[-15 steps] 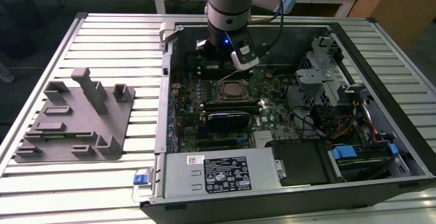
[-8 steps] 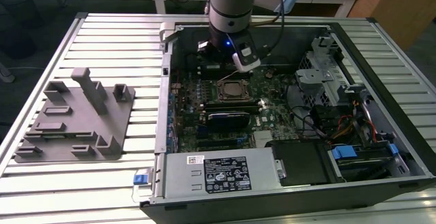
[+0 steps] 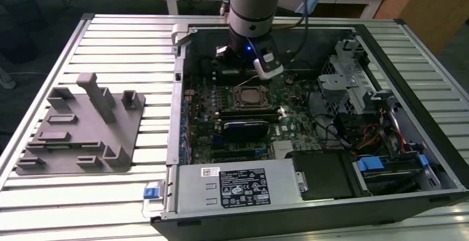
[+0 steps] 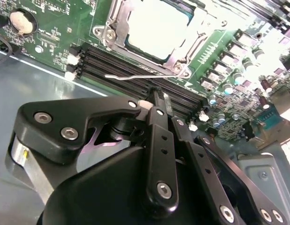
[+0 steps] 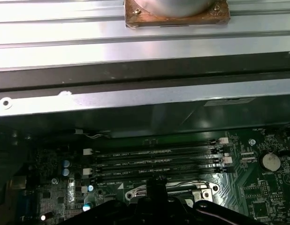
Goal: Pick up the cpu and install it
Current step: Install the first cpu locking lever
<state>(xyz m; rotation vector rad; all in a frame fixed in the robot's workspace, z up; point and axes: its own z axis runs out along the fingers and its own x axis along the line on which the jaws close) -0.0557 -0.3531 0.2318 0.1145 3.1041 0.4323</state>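
The cpu (image 4: 156,26) lies flat in the black-framed motherboard socket (image 4: 182,63), its silvery top plate facing up. In the exterior view the cpu (image 3: 247,95) shows as a pale square in the middle of the board. My gripper (image 4: 159,93) hangs just beside the socket, over the memory slots (image 4: 117,65). Its two black fingers are pressed together with nothing between them. A thin metal lever (image 4: 145,75) lies between the fingertips and the socket. In the first wrist view the gripper (image 5: 154,183) sits at the socket's edge. The arm's wrist (image 3: 249,46) stands above the case's far side.
The open computer case (image 3: 176,87) lies on a slatted metal table (image 3: 110,49). A grey plastic fixture block (image 3: 81,125) rests at the exterior view's left. A power supply (image 3: 234,183) fills the near side; a drive cage and cables (image 3: 359,104) crowd the right.
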